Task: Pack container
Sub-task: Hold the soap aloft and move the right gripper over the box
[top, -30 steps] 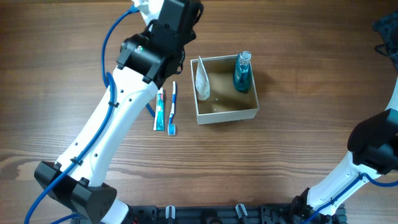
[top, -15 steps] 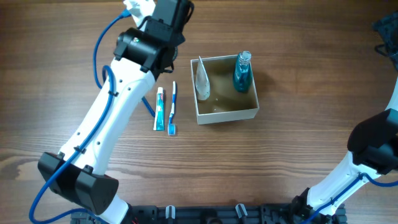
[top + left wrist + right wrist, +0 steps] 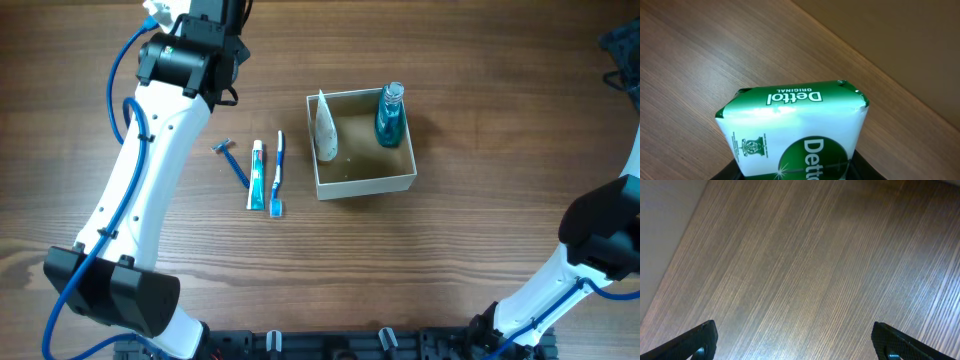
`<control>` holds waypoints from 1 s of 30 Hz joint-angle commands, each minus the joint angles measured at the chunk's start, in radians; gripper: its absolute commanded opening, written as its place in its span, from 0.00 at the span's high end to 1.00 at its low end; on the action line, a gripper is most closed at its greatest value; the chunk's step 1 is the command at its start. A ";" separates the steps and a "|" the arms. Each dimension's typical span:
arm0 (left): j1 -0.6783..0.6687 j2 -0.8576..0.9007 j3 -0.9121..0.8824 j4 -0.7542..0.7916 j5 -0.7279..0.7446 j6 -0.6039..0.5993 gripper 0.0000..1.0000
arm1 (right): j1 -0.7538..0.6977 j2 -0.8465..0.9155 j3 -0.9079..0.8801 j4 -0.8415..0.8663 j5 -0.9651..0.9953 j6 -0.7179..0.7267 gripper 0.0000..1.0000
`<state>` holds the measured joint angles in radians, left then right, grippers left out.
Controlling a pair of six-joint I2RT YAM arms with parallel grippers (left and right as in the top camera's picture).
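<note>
your left gripper shows only as dark slivers along the bottom of its wrist view, with a green and white soap bar filling the space between them; you cannot tell whether the jaws are clamped on it or just around it. your right gripper is spread wide with nothing between its tips, over bare wooden table. the container sits upright right of the table's centre, well apart from both grippers. judging by its thin white walls and cardboard floor, it is probably light, bends easily and slides on the wood if nudged. lower items in from above rather than push against it; if you must hold it, pinch one wall at the rim, near a corner. counted: one container, holding one blue-green bottle standing in the far right corner and one white tapered tube leaning on the left wall. lying just left of the container are one toothbrush, one toothpaste tube and one razor. there is one soap bar.
</note>
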<state>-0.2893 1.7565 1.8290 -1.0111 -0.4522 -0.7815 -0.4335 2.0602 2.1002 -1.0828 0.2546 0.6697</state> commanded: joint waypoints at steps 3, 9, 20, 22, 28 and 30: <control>0.011 0.014 0.023 -0.006 0.038 0.015 0.81 | 0.004 0.012 -0.001 0.011 -0.002 0.018 0.00; 0.011 0.038 0.023 -0.031 0.077 0.015 0.81 | 0.004 0.012 -0.001 0.158 -0.040 0.047 0.00; 0.011 0.058 0.023 -0.039 0.082 0.015 0.82 | 0.034 0.009 0.000 0.555 -0.986 -0.116 0.13; 0.011 0.058 0.023 -0.038 0.081 0.015 0.81 | 0.090 -0.001 0.013 0.599 -1.083 -0.129 0.13; 0.013 0.059 0.023 -0.038 0.081 0.015 0.81 | 0.275 -0.069 0.013 0.378 -0.984 -0.415 0.12; 0.013 0.058 0.023 -0.038 0.081 0.015 0.81 | 0.334 -0.101 0.014 0.274 -0.853 -0.515 0.12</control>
<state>-0.2859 1.8141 1.8290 -1.0512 -0.3679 -0.7815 -0.1932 2.0495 2.0991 -0.7010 -0.7097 0.3950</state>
